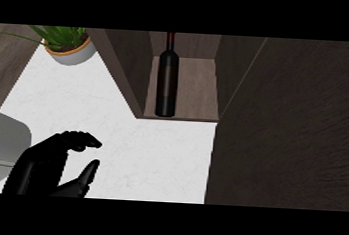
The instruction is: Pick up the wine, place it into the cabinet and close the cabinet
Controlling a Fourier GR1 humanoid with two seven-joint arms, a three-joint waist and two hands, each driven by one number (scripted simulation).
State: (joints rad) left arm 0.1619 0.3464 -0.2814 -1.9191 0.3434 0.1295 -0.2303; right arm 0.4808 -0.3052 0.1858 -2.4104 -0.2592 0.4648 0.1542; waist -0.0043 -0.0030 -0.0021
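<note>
The cabinet (183,85) stands open at the worktop's (132,132) far edge. The wine bottle (167,79) stands at the left of its compartment, near the left wall, leaving free room to its right. The cabinet door (288,130) fills the worktop's right side, blocking passage there. A potted plant (69,46) occupies the far left corner. The worktop's middle lies free.

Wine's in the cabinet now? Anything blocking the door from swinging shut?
Yes, the wine bottle stands inside the cabinet. The open door fills the view's right; nothing visible lies in its path. The left hand is over the counter, apart.
</note>
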